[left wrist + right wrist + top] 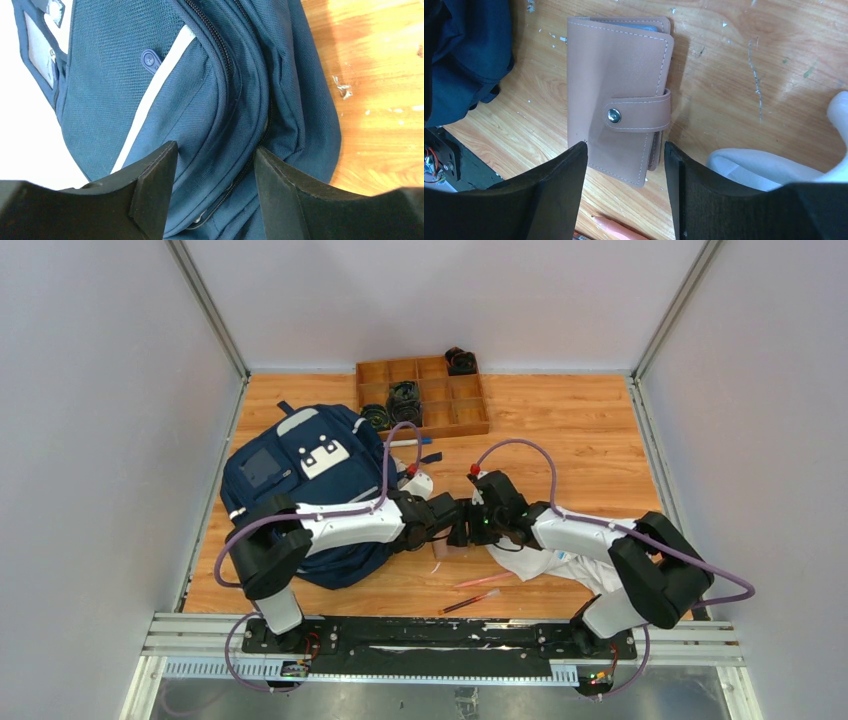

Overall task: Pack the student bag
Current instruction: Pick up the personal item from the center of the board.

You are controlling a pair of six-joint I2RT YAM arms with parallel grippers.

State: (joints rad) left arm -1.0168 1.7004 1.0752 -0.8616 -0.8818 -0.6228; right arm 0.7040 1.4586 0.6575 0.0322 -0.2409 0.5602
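Here, student bag [290, 455] lying flat, pink wallet [616, 95] just beside

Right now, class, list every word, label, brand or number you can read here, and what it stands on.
Nothing here can be read.
Front patch of the student bag: marks too small to read.
Zip pull: embossed mark, too blurred.
Pink wallet: plain, no lettering.

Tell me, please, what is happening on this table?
Two robot arms are packing a student bag. The left gripper hovers open over the bag's zipper, which looks closed. The right gripper hovers open over a pink wallet lying on the table beside the bag. Nothing is held.
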